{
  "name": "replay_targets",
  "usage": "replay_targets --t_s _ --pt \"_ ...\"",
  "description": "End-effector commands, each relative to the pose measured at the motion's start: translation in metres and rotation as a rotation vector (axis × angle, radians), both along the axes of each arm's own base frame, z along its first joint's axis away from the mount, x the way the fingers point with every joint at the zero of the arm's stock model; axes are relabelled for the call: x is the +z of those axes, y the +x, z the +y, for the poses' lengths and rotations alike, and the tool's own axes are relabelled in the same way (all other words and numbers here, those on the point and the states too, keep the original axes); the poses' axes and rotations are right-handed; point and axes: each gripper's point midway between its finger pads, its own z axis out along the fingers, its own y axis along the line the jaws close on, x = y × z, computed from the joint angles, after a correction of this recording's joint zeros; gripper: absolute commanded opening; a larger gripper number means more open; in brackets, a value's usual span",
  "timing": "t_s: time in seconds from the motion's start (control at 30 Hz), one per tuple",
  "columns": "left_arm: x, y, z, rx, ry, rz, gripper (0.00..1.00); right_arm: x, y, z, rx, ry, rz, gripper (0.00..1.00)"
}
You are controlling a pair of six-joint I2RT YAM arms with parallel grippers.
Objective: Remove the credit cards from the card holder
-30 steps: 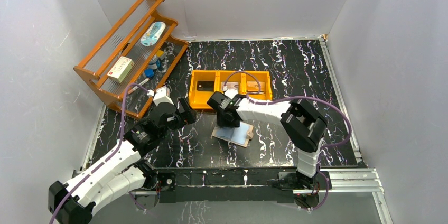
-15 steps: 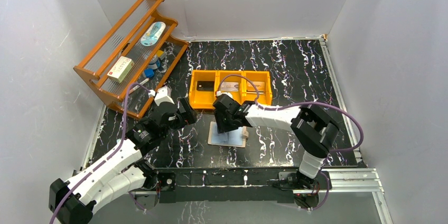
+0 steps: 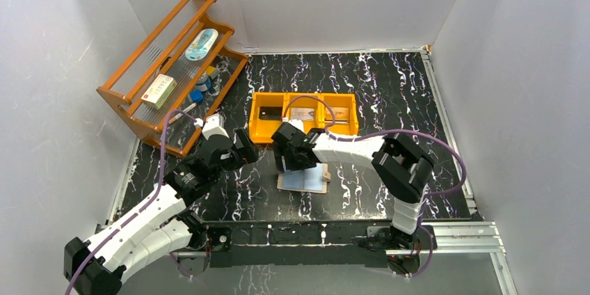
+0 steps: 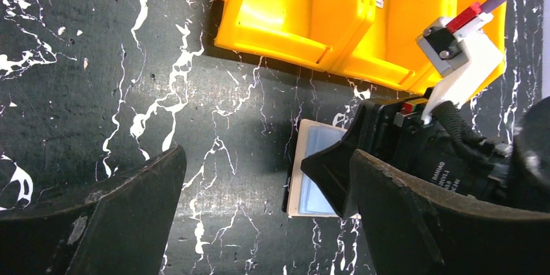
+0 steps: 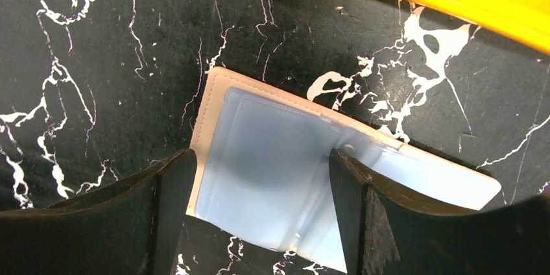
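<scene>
- A wooden rack (image 3: 170, 79) stands far left against the wall, with small items on its shelves.
- The left gripper (image 4: 266, 178) hovers over the table (image 3: 389, 86), jaws spread wide with nothing between them.
- The right gripper (image 5: 259, 178) hangs low over the card holder (image 3: 305, 181), jaws spread either side of its blue sleeve (image 5: 259, 126).
- The card holder lies open and flat on the table, just in front of the orange tray (image 3: 259, 131).

The card holder (image 5: 285, 165) has a matt beige cover and glossy blue plastic sleeves (image 5: 250, 152). The tray (image 4: 285, 9) is smooth yellow plastic; the tabletop (image 4: 78, 93) is black, marbled.
</scene>
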Motion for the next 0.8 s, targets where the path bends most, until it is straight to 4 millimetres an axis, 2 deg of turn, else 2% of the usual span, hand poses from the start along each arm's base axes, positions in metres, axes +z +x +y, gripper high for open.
replay_targets --t_s 0.0,0.17,0.37,0.43,0.6,0.67,0.73,0.77 --pt "0.007 0.001 0.011 0.044 0.000 -0.035 0.96 -0.019 -0.009 -0.025 -0.076 -0.160 0.010 0.84" --pt "0.009 0.000 0.015 0.067 -0.010 -0.047 0.96 -0.031 -0.016 -0.038 -0.095 -0.273 -0.030 0.83" --pt "0.012 -0.001 0.023 0.094 -0.004 -0.065 0.96 -0.034 -0.016 -0.041 -0.098 -0.294 -0.047 0.70" --pt "0.013 -0.002 0.025 0.099 -0.001 -0.067 0.96 -0.033 -0.015 -0.039 -0.097 -0.283 -0.050 0.62" --pt "0.012 -0.003 0.025 0.102 -0.005 -0.064 0.96 -0.025 -0.017 -0.020 -0.062 -0.188 -0.032 0.57" --pt "0.012 -0.003 0.025 0.099 -0.007 -0.061 0.96 -0.020 -0.019 -0.009 -0.036 -0.121 -0.012 0.51" --pt "0.010 -0.003 0.024 0.095 -0.003 -0.055 0.96 -0.013 -0.019 0.001 -0.017 -0.052 0.000 0.40" --pt "0.010 -0.003 0.023 0.092 -0.001 -0.054 0.96 -0.009 -0.019 0.004 -0.010 -0.018 0.013 0.38"
